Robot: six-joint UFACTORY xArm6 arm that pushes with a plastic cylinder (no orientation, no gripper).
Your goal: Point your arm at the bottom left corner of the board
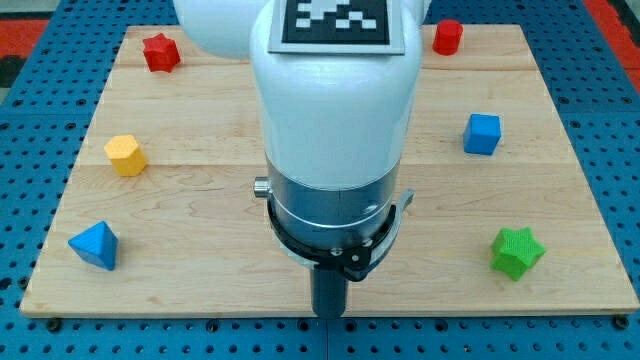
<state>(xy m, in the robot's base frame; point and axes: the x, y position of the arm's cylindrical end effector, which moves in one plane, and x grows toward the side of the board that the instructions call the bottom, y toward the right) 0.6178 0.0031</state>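
Tip at board's bottom edge, mid-width; no jaws on me, just a bare rod.
My tip (329,314) sits at the bottom edge of the board (200,190), well apart from every block. The bottom left corner (28,308) lies far toward the view's left; the blue triangular block (95,245) is nearest it, the yellow block (126,155) above. The green star block (517,251) is off to the view's right.
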